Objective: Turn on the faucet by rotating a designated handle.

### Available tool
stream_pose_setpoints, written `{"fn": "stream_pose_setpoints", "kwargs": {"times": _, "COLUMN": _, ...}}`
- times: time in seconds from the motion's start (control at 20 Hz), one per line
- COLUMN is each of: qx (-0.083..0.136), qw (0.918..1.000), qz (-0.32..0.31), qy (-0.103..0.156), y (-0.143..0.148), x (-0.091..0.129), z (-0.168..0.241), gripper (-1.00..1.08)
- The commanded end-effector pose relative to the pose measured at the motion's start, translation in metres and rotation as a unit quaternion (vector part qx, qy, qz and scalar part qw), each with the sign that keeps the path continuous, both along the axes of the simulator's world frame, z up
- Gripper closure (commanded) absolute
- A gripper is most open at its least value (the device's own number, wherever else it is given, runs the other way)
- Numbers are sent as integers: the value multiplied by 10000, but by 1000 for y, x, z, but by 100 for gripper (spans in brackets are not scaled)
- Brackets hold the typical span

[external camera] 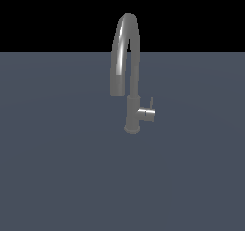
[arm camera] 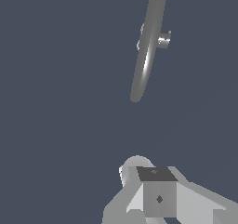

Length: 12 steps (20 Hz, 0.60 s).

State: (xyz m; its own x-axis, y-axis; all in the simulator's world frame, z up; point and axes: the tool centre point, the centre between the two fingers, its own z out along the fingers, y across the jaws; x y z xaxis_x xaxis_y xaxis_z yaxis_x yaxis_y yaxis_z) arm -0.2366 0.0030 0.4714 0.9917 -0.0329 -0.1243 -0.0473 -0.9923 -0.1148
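the tool (arm camera: 160, 197) hangs well apart from the faucet (arm camera: 148, 46), its opening impossible to tell.

Faucet (arm camera: 148, 46) from above, handle (arm camera: 163, 40) sideways

One faucet (external camera: 129, 76), standing on the one worktop (external camera: 57, 177). One arched spout on it, one slim column, one small round base. One handle (external camera: 146, 113), jutting sideways from the faucet's column, with one thin lever at its tip. One grey blocky robot part in the wrist view, well apart from the faucet, possibly the pincer (arm camera: 158, 197); fingers not countable.
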Motion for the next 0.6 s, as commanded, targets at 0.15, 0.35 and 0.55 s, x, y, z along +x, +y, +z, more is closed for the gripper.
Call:
{"fn": "stream_pose_setpoints", "kwargs": {"times": 0.15, "qx": 317, "qw": 9984, "qz": -366, "qy": 283, "y": -3, "x": 26, "z": -6, "gripper": 108}}
{"fn": "stream_pose_setpoints", "kwargs": {"times": 0.35, "qx": 611, "qw": 9942, "qz": -702, "qy": 542, "y": -7, "x": 49, "z": -12, "gripper": 108}}
{"fn": "stream_pose_setpoints", "kwargs": {"times": 0.55, "qx": 915, "qw": 9870, "qz": -1048, "qy": 808, "y": -13, "x": 73, "z": -21, "gripper": 108}}
